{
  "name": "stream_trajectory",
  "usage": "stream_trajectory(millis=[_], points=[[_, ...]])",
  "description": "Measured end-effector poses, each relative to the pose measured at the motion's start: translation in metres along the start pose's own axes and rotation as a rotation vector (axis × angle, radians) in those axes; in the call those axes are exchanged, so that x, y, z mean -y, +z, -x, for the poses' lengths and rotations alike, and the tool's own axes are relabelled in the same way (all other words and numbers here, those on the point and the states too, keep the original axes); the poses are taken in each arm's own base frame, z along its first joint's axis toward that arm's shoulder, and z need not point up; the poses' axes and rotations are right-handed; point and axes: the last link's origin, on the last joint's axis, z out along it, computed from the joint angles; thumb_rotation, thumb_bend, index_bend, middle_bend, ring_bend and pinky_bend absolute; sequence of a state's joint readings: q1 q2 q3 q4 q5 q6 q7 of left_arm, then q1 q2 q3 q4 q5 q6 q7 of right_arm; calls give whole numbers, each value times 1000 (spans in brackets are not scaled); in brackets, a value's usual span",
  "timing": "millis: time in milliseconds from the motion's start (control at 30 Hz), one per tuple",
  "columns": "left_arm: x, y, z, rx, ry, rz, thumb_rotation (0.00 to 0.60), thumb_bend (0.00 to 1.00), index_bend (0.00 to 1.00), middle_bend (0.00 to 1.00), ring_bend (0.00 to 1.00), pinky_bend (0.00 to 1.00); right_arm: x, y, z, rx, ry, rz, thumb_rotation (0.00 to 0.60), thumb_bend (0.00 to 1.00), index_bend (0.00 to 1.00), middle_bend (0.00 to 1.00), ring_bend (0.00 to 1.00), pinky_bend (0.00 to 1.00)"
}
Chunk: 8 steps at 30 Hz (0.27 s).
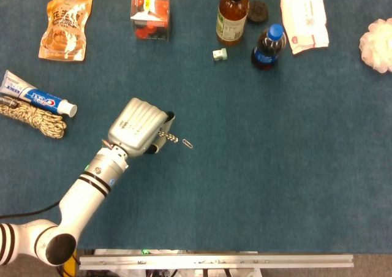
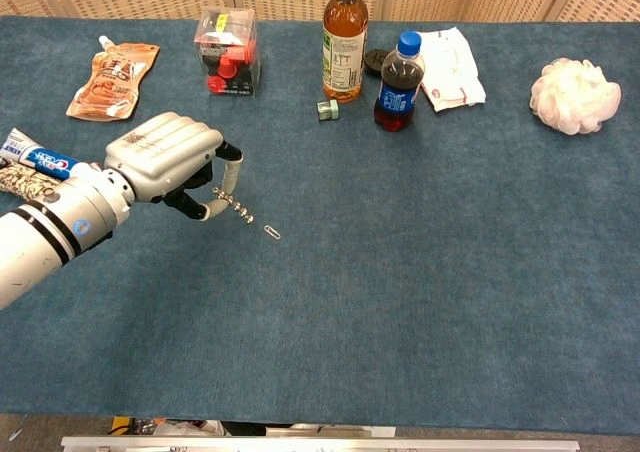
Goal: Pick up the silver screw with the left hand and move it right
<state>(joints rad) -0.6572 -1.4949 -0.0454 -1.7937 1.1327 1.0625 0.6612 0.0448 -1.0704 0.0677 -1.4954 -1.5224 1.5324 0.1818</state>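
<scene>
Stretching across both views, we see the blue table (image 1: 275,166) with our left arm (image 1: 79,194) reaching in from its near left corner. Our left hand (image 1: 139,128) has its fingers (image 2: 232,174) curled in, pinching the screw (image 2: 237,208) at one end; the screw points right and slightly down, just short of a paperclip (image 1: 188,143) lying on the table. Along the far edge we see a white puff (image 2: 572,95), a white packet (image 1: 302,16), an orange pouch (image 1: 64,24), an amber bottle (image 2: 344,38), a cola bottle (image 2: 397,82), a clear box (image 1: 150,11) of red items and a small green cap (image 1: 220,54). Toothpaste (image 1: 37,94) and rope (image 1: 35,120) lie at the left edge. Our right hand appears in neither view.
</scene>
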Motion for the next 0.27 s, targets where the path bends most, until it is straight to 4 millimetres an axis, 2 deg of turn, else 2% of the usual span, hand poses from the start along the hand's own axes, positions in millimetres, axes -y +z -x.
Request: stream_trajectory(millis=[267], points=[[-14,7,-1,-4,-10,18,600,380,587,998,952,983,-1,0,1,1,3,-2,600,295,410,392,420,454]])
